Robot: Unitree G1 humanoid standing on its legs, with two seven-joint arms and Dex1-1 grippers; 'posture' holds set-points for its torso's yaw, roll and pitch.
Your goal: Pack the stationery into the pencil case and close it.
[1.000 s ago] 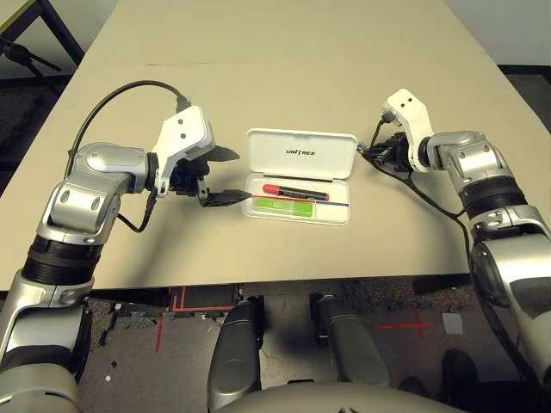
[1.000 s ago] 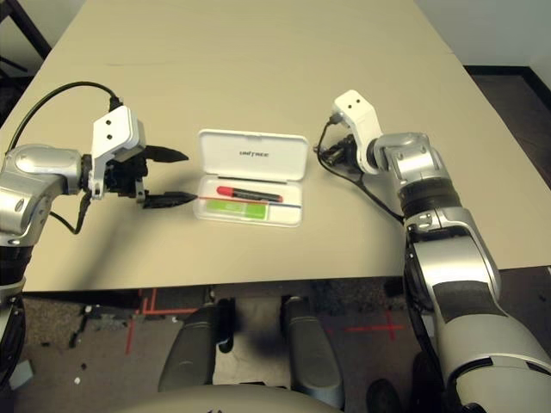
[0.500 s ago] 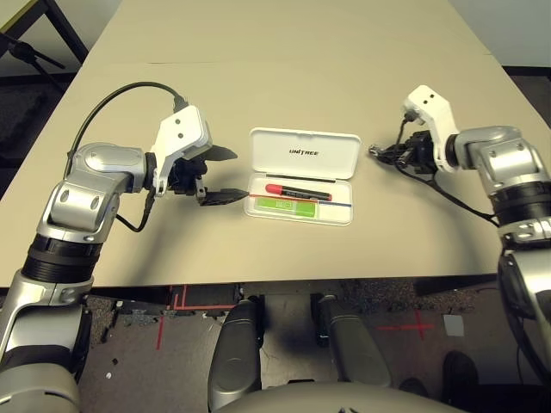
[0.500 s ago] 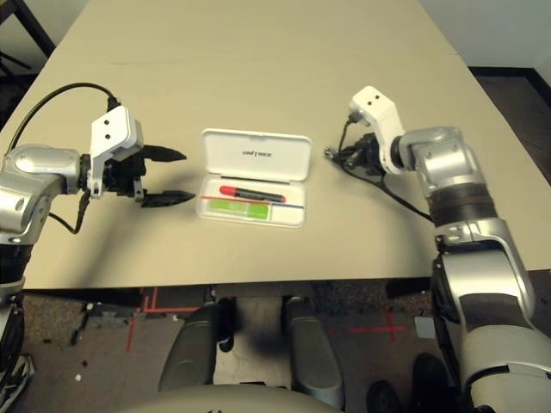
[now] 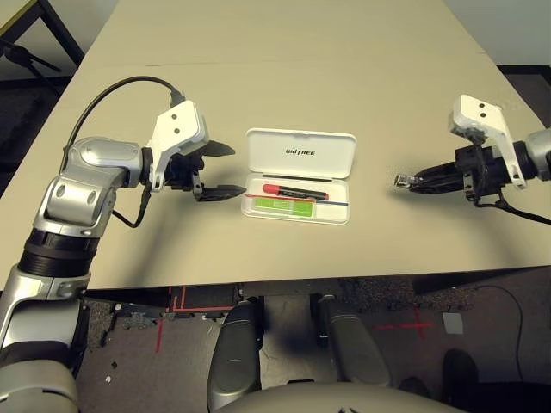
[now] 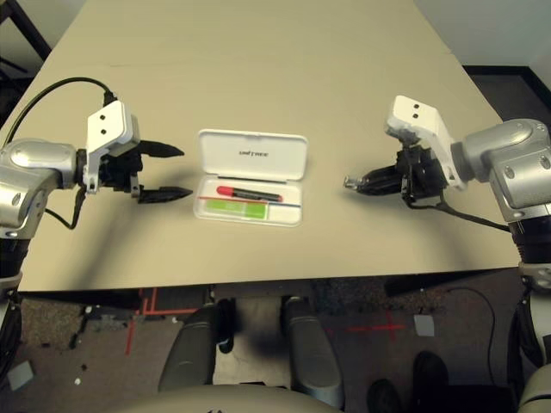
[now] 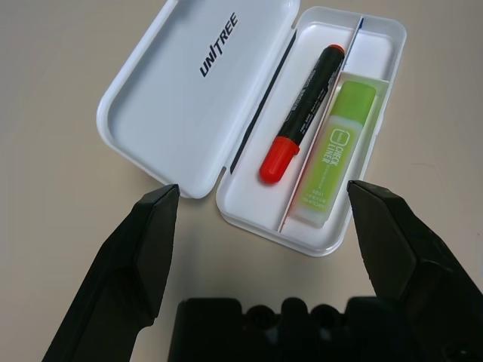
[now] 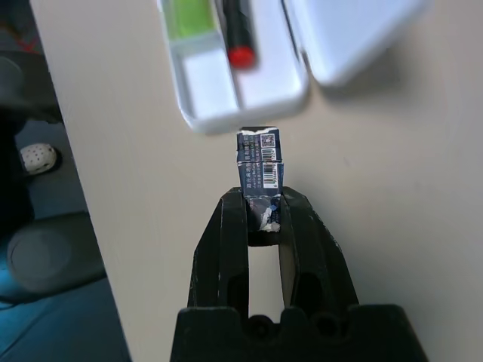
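Case (image 5: pixel 299 176) is lying open mid-tabletop (image 5: pixel 301 77), lid back; green bar (image 5: pixel 284 205) sitting nearest, marker (image 5: pixel 295 190) just behind it. Left end effector (image 5: pixel 222 170) is hovering wide open, empty, just left of case. Right end effector (image 5: pixel 411 181) is pinching a small barcoded piece (image 8: pixel 259 162), well apart to the right.

Plastic and matt surfaces on my table

I'm seeing the pencil case (image 7: pixel 189 98) looking like smooth, glossy white plastic, the marker (image 7: pixel 302 113) showing a shiny red cap, the green bar (image 7: pixel 336 154) looking satin-smooth, the printed piece (image 8: pixel 259 162) looking papery, and the table (image 5: pixel 344 52) staying matt beige.
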